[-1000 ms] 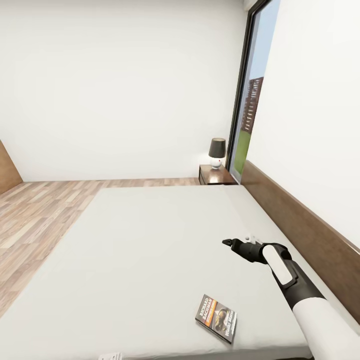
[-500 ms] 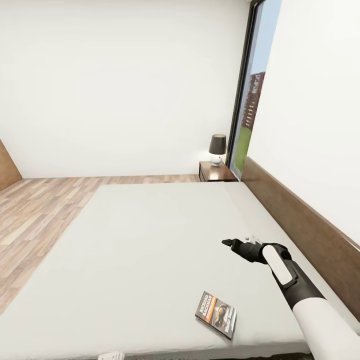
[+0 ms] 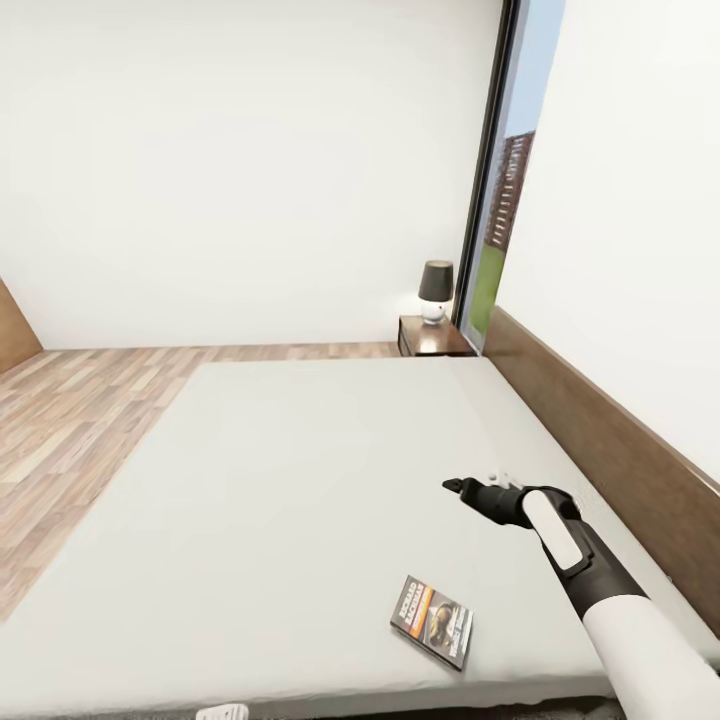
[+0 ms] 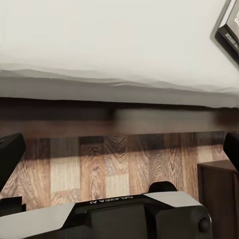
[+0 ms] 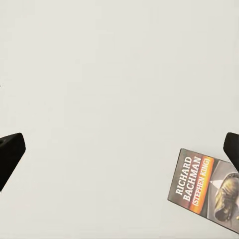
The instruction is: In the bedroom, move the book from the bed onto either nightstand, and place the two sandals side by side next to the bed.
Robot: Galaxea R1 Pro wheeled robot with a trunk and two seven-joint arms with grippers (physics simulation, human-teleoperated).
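The book (image 3: 432, 622) lies flat on the bed's grey mattress (image 3: 300, 480), close to its near edge; its cover (image 5: 206, 186) reads "Richard Bachman" beside an orange band. My right gripper (image 3: 456, 487) hovers open over the mattress, a little beyond the book and to its right, with nothing between its fingertips (image 5: 10, 152). My left gripper (image 4: 119, 149) is open too, low beside the bed's dark frame (image 4: 99, 122), with a corner of the book (image 4: 230, 25) showing above. A nightstand (image 3: 432, 338) stands at the far side of the bed. The sandals are out of view.
A black-shaded lamp (image 3: 435, 290) sits on the far nightstand. The dark headboard (image 3: 600, 440) runs along the right wall towards a tall window (image 3: 505, 170). Wood-plank floor (image 3: 70, 420) lies to the left. A dark wooden cabinet corner (image 4: 219, 199) stands by my left gripper.
The head camera has shifted slightly, so the bed and room sit a little higher in the picture. The book has not moved and my right arm keeps its pose.
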